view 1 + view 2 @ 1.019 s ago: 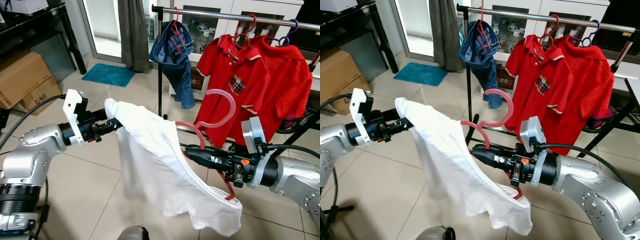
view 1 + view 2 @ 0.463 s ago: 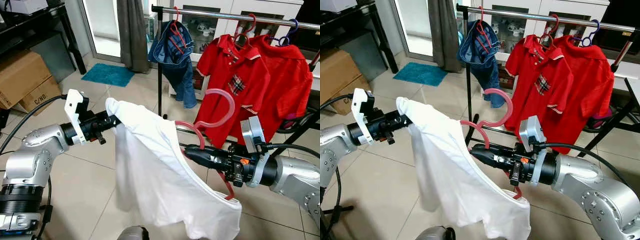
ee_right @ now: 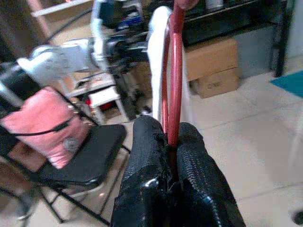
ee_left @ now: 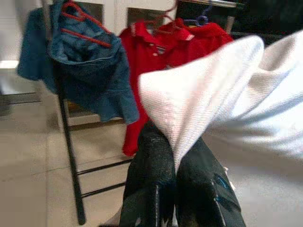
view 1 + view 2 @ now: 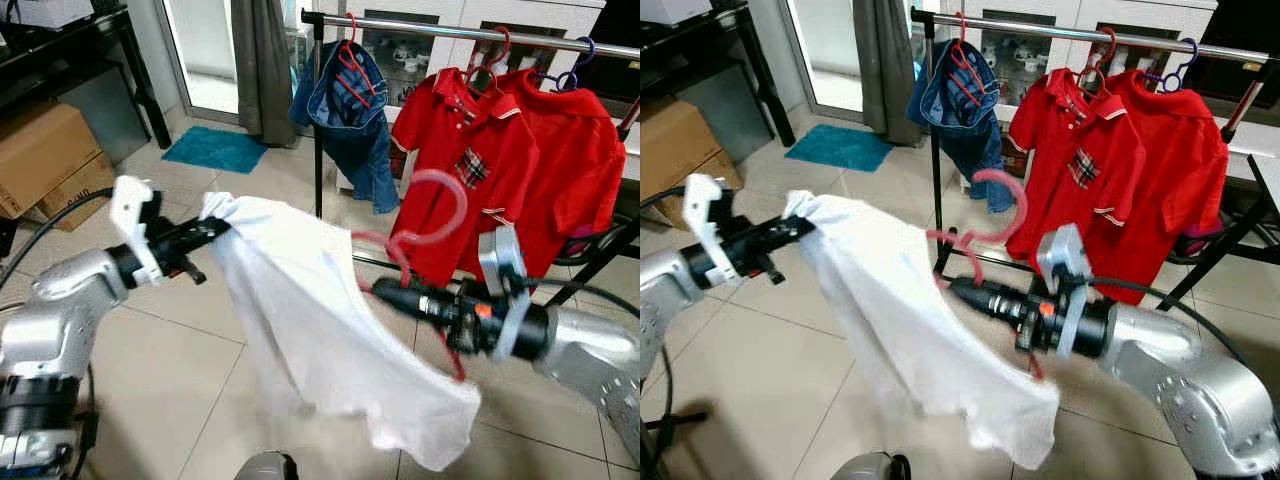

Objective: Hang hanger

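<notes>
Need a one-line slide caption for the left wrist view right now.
Left gripper pinching a corner of the white shirt, facing the rack with blue jeans and red shirts.

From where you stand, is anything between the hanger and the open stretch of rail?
Nothing visible. The red hanger, carrying the white shirt, is held below the rail. The bare stretch lies between the jeans and the red shirts.
</notes>
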